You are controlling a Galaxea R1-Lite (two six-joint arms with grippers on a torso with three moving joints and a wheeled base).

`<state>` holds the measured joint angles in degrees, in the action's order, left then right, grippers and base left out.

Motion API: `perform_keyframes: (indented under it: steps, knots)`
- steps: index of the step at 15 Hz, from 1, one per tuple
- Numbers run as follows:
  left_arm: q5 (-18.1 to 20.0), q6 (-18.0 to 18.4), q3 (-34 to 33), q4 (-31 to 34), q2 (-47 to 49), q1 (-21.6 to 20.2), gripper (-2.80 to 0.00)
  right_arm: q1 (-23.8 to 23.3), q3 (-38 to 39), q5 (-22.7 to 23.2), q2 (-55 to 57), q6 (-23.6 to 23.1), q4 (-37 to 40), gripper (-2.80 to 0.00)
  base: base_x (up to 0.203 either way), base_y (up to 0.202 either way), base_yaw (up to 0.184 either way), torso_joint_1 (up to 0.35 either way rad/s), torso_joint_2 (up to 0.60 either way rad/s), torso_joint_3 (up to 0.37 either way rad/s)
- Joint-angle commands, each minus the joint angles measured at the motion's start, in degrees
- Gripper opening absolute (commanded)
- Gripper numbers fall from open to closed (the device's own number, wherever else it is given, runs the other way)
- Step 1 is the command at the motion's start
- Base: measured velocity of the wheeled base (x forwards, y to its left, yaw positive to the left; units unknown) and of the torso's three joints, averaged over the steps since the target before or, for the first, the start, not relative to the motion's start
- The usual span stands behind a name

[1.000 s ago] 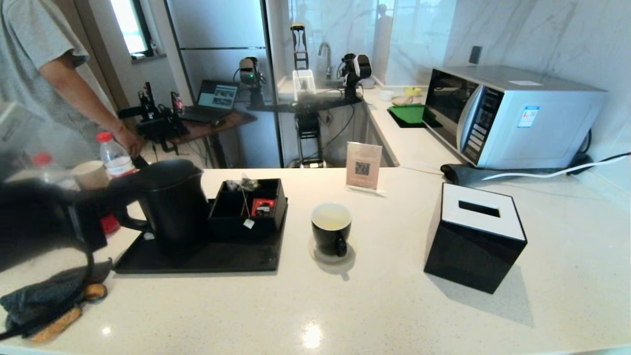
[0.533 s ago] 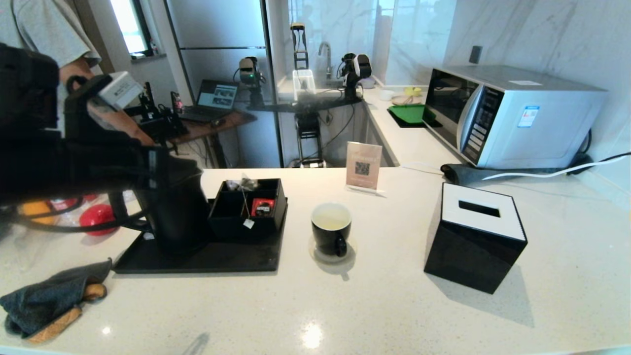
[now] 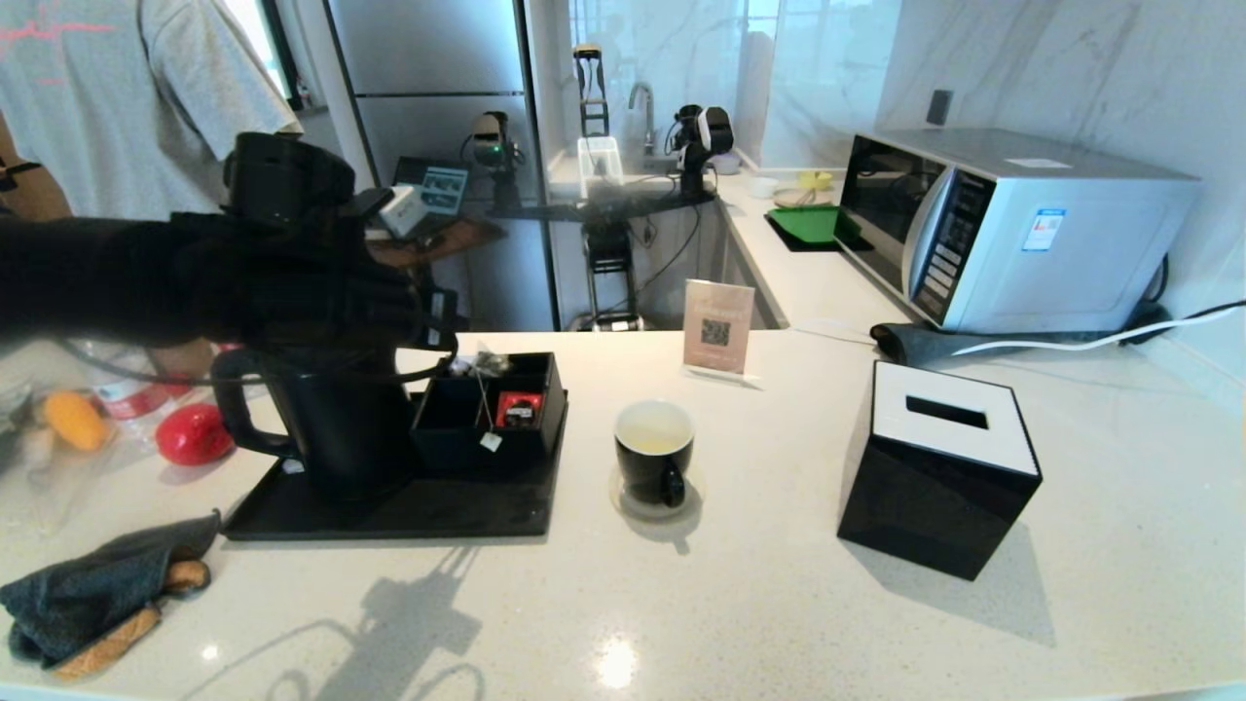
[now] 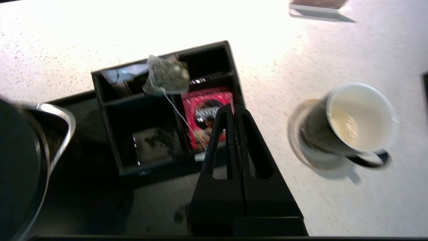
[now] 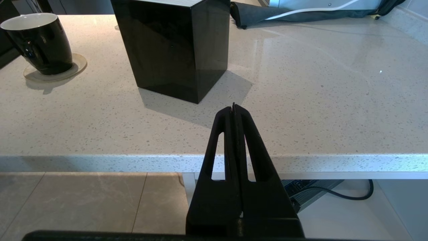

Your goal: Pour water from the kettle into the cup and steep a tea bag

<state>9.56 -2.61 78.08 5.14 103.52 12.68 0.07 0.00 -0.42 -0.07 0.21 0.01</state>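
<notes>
Left gripper (image 4: pixel 234 108) closed and empty, high above the black organizer box (image 4: pixel 167 110).

The tea bag (image 4: pixel 165 78) lies draped on the box's divider, beside the kettle (image 3: pixel 331 428) on the tray (image 3: pixel 409 511); the cup (image 3: pixel 654 453) with water (image 4: pixel 357 117) stands apart. Right gripper (image 5: pixel 233 107) closed, parked off the counter edge.

We see a black divided organiser (image 4: pixel 99 97) beneath the left pincer (image 4: pixel 234 108), with its red Nescafé packet (image 4: pixel 205 110) just under the tips. The organiser sits on a black tray (image 3: pixel 389 511). Well to the pincer's right stand a QR card (image 3: pixel 717 326), a black tissue box (image 3: pixel 939 467) and a microwave (image 3: pixel 1012 229).
</notes>
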Motion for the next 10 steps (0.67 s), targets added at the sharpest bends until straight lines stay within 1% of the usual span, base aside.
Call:
perform_keyframes:
  steps: [1, 2, 3, 4, 8, 10]
  knots:
    - [-2.22, 0.04, 4.7, -0.09, 8.62, 0.19, -0.38, 0.01, 0.0, -0.02, 0.07, -0.03, -0.01, -2.8, 0.0, 0.0, 0.0, 0.0, 0.0, 0.0]
    - [-4.41, 0.05, 6.43, -0.11, 10.81, 0.53, 0.0, 0.01, 0.0, -0.01, 0.07, -0.02, -0.01, -2.8, 0.0, 0.0, 0.0, 0.0, 0.0, 0.0]
    - [-6.28, 0.09, 8.38, -0.13, 12.91, 0.79, 0.0, 0.01, 0.0, -0.01, 0.07, 0.06, -0.01, -2.8, 0.0, 0.0, 0.0, 0.0, 0.0, 0.0]
    - [-7.1, 0.08, 10.41, -0.1, 14.61, 0.89, 0.0, 0.01, 0.0, 0.02, 0.07, 0.06, -0.01, -2.8, 0.0, 0.0, 0.0, 0.0, 0.0, 0.0]
    - [-7.32, 0.06, 17.58, 0.09, 20.53, 0.69, 0.0, 0.01, 0.0, -0.02, 0.07, 0.06, -0.01, -2.8, 0.0, 0.0, 0.0, 0.0, 0.0, 0.0]
    - [-7.36, 0.1, 19.01, 0.13, 22.18, 0.61, 0.0, 0.01, 0.0, -0.02, 0.07, 0.06, -0.01, -2.8, 0.0, 0.0, 0.0, 0.0, 0.0, 0.0]
